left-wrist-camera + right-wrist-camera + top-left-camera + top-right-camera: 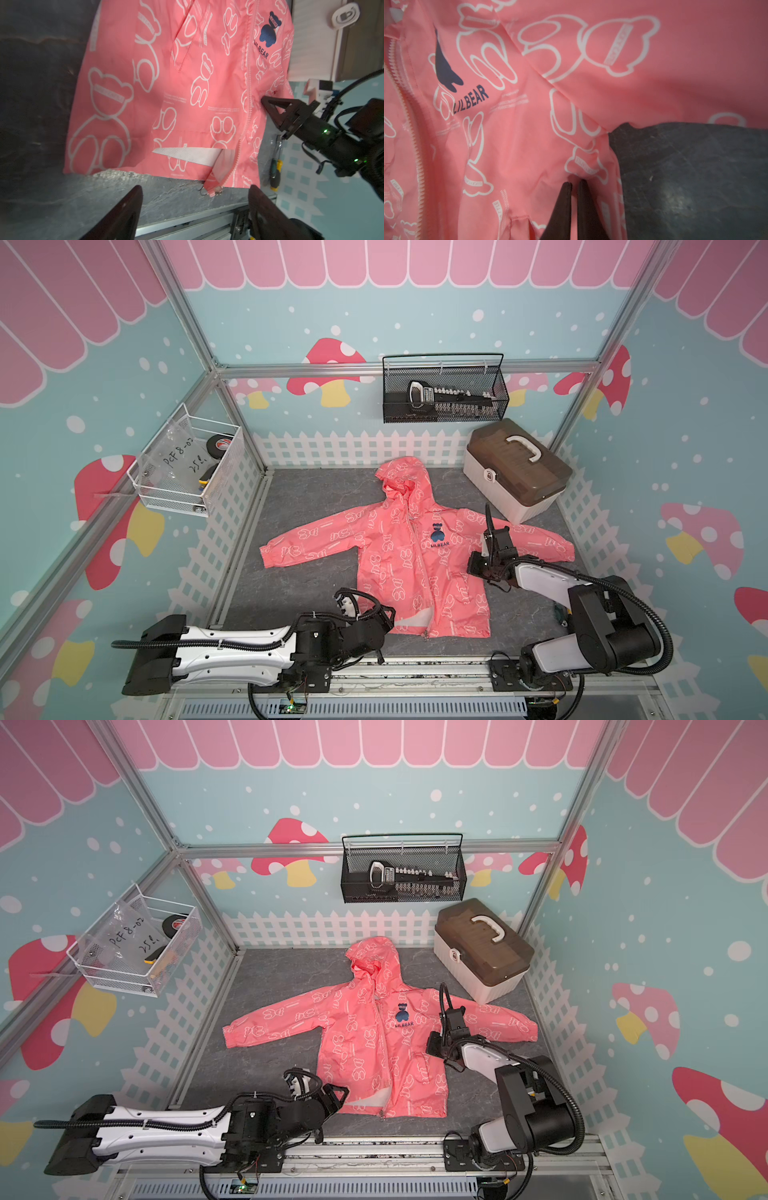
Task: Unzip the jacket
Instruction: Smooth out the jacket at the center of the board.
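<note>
Only the two dark fingers of the right gripper point(575, 182) show in the right wrist view, cut off by the frame's edge. Whether they nip cloth of the coral-pink hooded jacket point(512, 133) cannot be told. In both top views its tips are hidden beneath the white-and-black right arm point(540, 576). The left gripper point(196, 188) is cut off likewise in the left wrist view. The small zipper pull point(216, 192) at the hem is blurred. A green-and-yellow-handled screwdriver point(561, 612), near the front right corner of the grey bench point(299, 506), lies mostly behind that arm.
</note>
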Available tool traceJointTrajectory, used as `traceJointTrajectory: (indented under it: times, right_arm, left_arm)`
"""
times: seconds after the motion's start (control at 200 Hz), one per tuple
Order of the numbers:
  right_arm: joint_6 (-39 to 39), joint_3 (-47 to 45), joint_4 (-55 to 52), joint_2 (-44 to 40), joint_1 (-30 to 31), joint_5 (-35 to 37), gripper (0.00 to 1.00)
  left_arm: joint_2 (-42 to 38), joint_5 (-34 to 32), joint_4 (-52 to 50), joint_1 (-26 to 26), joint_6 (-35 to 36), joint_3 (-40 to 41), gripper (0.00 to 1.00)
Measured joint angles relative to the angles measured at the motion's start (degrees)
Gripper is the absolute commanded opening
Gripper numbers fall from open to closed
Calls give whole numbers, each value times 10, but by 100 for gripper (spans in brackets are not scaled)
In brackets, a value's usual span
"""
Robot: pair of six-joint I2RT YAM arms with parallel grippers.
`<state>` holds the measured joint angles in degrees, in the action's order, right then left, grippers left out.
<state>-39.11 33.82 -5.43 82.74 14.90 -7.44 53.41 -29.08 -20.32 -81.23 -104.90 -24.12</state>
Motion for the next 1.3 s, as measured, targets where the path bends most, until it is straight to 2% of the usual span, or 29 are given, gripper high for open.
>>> traceJointTrajectory:
  times: [0.125, 0.265, 0.635, 0.886, 1.101, 1.136, 1.196, 1.301]
  right_arm:
    - [5, 0, 0, 0, 0, -1, 10]
    - [10, -1, 1, -1, 0, -2, 10]
    - [14, -11, 5, -9, 0, -7, 10]
    - [14, -12, 5, -11, 0, -10, 10]
    - [14, -12, 5, -11, 0, -10, 10]
    - [14, -13, 5, -12, 0, -10, 10]
    - [14, -14, 4, -14, 0, -11, 10]
    - [14, -16, 1, -18, 0, -11, 10]
  left_arm:
    - [33, -33, 33, -22, -74, 25, 81]
    - [65, -57, 62, -41, -109, 30, 80]
    - [79, -132, 69, -47, -131, 36, 61]
    - [118, -149, 84, -48, -134, 39, 47]
    - [101, -156, 77, -50, -135, 56, 24]
    - [93, -161, 71, -51, -135, 56, 18]
    - [75, -169, 56, -54, -136, 56, 0]
    - [41, -181, 17, -63, -134, 56, 0]
